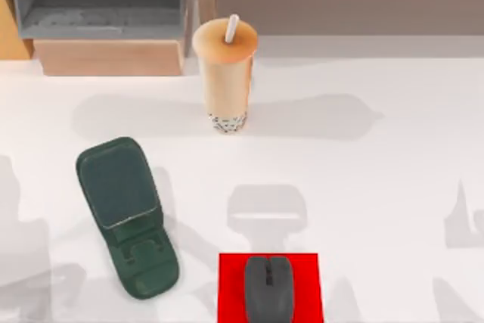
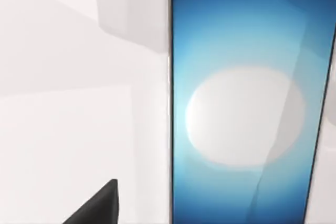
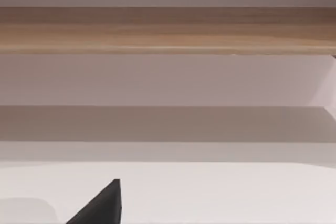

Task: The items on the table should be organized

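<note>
1. While our pincers' finger states cannot be told, the mouse (image 1: 268,288) lies on the red mat (image 1: 230,290) at the table's (image 1: 363,187) near edge.
2. Our bubble-tea cup (image 1: 224,75) stands upright near the shelf unit (image 1: 106,13).
3. Our left wrist view shows the smartphone (image 2: 244,103) screen close.
4. The phone stand (image 1: 126,213) lies left.

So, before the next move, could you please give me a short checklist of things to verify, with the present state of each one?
1. Mouse lies on the red mat: ok.
2. Cup stands upright near the shelf: ok.
3. Stand holds a phone: not ok, nothing on it.
4. Phone lies screen up under the left wrist camera: ok.
5. Either gripper open: cannot tell.
</note>
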